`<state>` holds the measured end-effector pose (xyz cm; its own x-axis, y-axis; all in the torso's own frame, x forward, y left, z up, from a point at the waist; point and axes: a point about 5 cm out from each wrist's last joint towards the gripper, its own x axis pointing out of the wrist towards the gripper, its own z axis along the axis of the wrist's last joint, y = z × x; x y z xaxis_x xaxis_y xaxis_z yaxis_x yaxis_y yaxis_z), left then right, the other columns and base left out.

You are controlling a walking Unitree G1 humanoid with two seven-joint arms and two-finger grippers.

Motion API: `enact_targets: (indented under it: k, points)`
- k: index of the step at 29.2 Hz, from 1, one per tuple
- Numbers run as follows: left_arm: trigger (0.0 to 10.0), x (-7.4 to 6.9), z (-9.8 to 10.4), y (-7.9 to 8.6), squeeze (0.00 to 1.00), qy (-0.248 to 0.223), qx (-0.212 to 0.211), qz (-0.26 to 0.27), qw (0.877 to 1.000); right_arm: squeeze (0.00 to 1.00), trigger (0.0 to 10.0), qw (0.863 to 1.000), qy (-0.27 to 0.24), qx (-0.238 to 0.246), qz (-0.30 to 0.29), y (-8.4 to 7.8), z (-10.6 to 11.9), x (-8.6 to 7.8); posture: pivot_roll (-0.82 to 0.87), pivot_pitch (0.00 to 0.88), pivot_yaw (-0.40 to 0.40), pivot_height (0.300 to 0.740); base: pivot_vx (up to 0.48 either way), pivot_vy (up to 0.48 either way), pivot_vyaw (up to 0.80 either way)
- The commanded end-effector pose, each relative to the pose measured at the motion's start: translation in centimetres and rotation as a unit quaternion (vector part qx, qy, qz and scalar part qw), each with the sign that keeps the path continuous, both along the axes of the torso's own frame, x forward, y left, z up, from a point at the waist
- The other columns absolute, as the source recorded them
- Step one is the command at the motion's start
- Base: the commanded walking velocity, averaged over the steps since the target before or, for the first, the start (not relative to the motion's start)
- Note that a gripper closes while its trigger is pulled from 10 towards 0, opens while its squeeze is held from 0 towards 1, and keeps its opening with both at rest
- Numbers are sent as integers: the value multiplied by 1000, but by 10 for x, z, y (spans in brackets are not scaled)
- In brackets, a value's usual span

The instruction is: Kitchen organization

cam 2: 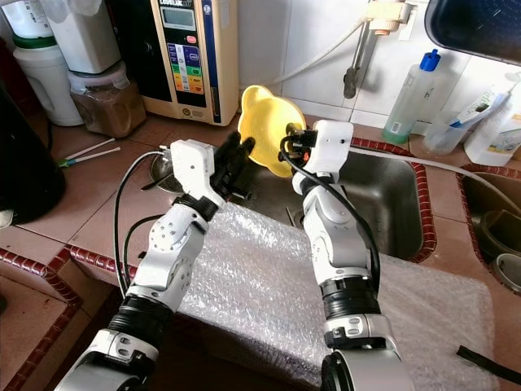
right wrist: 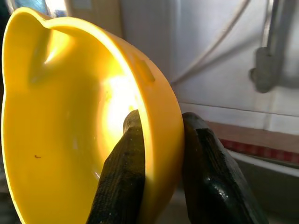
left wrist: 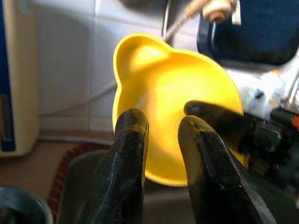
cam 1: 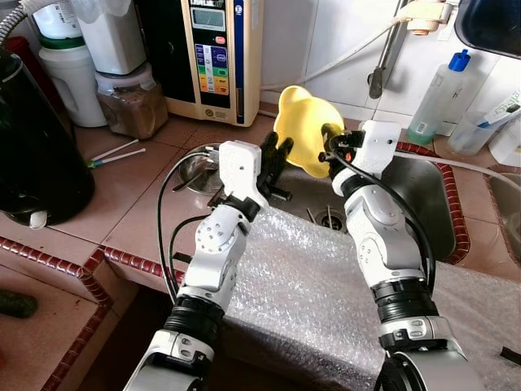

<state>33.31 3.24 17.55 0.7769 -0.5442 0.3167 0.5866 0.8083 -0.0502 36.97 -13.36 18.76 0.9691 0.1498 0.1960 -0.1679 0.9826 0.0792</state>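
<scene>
right hand (cam 1: 332, 147) grips the yellow bowl (cam 1: 303, 130) by its rim: the right wrist view shows one finger (right wrist: 122, 177) inside the wall and the other outside, pinched tight. the bowl hangs tipped on its side in the air above the sink (cam 1: 423, 204), near the sink's back-left corner, its open face turned toward the left hand (cam 1: 273, 163). it rests on nothing.

left hand hovers just beside the bowl, its fingers (left wrist: 128, 154) a little apart and empty, aimed at the bowl's mouth. close, but i see no contact.

bubble wrap (cam 1: 317, 285) is draped over the front edge of the bench, under both forearms. a small steel bowl sits on the bench at the sink's left edge. a water machine (cam 1: 216, 57) and jars stand along the back edge; a bottle with a blue cap (cam 1: 440, 94) stands at the back right.

step in hand, as i read it: carrying the bowl out of the sink area, perhaps a pass from one hand to the other. next move needs either a clear landing spot on the bench, or the left hand closing on the near rim before the right lets go. the rim is thin and slick; a loose pinch could let the bowl swing.
</scene>
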Motion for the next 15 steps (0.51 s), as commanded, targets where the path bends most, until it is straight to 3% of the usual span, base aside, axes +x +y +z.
enact_targets:
  k: [1,6,7,10,15]
  points:
    - [10000,-2,-2,-1,1000,3,12,-13,1000,0,0,1000,-19,-21,-3,-2,8,3,46,0,-7,740,0,0,0]
    - [10000,-3,-7,3,1000,18,24,-11,999,0,0,996,-21,-89,-25,-15,0,8,54,0,-10,740,0,0,0]
    - [10000,-4,-10,3,1000,25,35,-18,999,0,0,991,-26,-127,-29,-19,-2,9,63,0,-15,740,0,0,0]
    - [10000,-6,-13,2,1000,28,45,-25,998,0,0,991,-20,-132,-33,-24,-4,10,63,0,-15,740,0,0,0]
    - [10000,-10,-21,1,1000,46,67,-34,996,0,0,982,-7,-184,-45,-35,-13,12,72,0,-16,740,0,0,0]
